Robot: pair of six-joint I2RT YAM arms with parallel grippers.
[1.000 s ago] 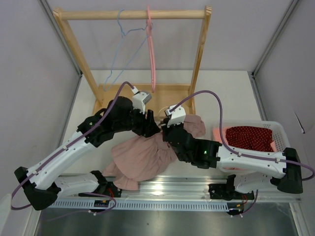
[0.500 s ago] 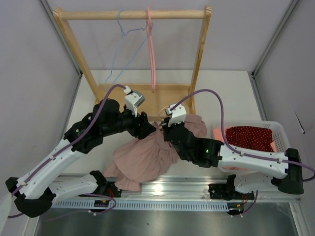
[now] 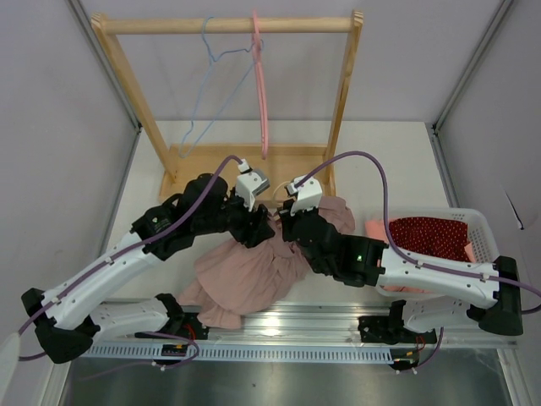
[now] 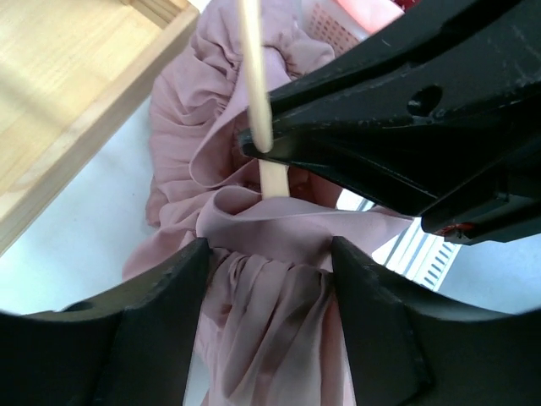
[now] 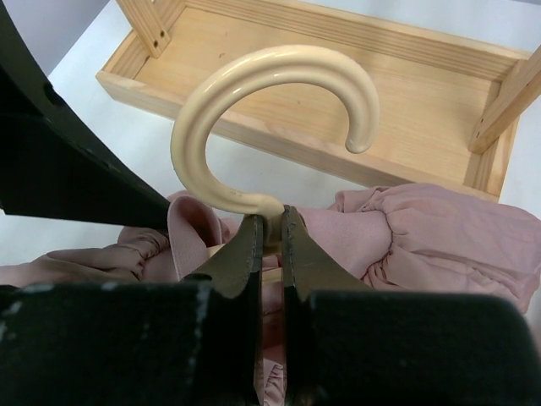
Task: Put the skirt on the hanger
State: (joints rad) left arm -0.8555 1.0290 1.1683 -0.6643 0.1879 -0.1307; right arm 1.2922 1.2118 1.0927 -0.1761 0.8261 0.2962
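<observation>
The pink skirt [image 3: 241, 275] hangs bunched between the arms. My right gripper [image 3: 286, 227] is shut on the neck of a cream hanger [image 5: 254, 85], just under its hook, which stands up over the skirt [image 5: 423, 228]. My left gripper [image 3: 260, 227] is right beside it on the left. In the left wrist view its jaws [image 4: 269, 254] are closing on a gathered fold of the skirt [image 4: 186, 144] just below the hanger's stem [image 4: 272, 178]. The hanger's shoulders are hidden under the fabric.
A wooden rack [image 3: 228, 25] stands at the back with a pink hanger [image 3: 260, 93] and a blue wire hanger [image 3: 207, 85] on its rail, over a wooden base tray [image 3: 203, 161]. A white basket [image 3: 473, 216] with a red dotted garment [image 3: 427, 237] sits at the right.
My left arm stayed at the skirt beside the hanger, its gripper turning a little. My right gripper kept hold of the hanger and shifted slightly.
</observation>
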